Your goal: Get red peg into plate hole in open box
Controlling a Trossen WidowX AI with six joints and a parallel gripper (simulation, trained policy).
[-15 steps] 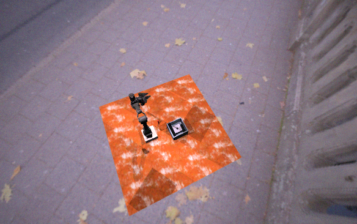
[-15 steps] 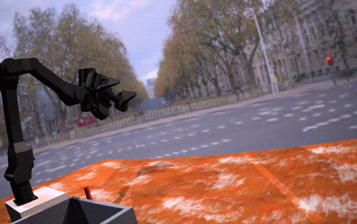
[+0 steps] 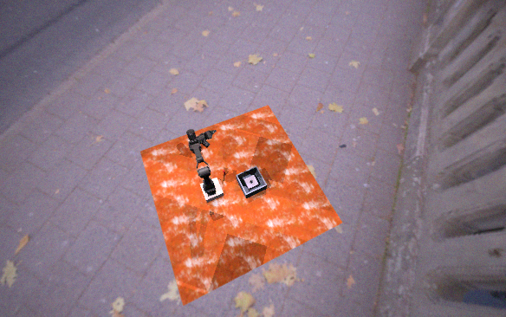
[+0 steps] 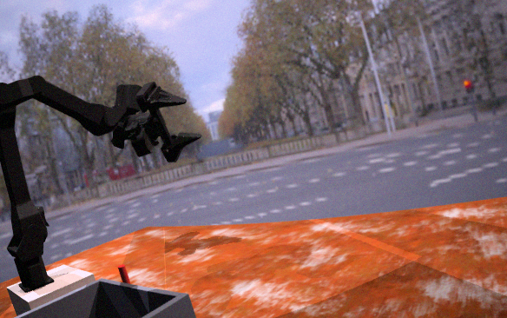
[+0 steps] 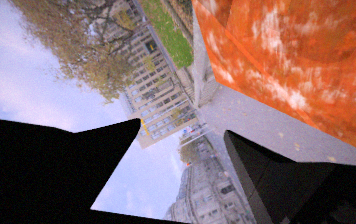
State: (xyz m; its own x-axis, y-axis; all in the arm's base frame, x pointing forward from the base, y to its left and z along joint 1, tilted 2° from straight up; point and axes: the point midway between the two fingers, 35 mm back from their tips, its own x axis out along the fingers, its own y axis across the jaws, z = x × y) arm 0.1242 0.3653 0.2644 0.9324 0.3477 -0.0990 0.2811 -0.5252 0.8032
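Red, slim and probably stiff and light, the peg (image 3: 224, 173) (image 4: 124, 274) stands between box (image 3: 262, 189) (image 4: 177, 301) and arm base (image 3: 218, 195) (image 4: 82, 281), inward from the desk's (image 3: 243, 216) (image 4: 269, 261) edges; grip it high. The empty hand (image 3: 211, 138) (image 4: 193, 118) (image 5: 182, 128) is spread.

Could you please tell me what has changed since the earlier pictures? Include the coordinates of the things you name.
The end effector (image 3: 212, 132) (image 4: 193, 119) (image 5: 182, 128) has risen slightly in the exterior view, its fingertips now appearing farther apart there. Nothing was grasped or released. The red peg (image 3: 224, 174) (image 4: 124, 274) and open box (image 3: 256, 193) (image 4: 182, 304) stayed put.
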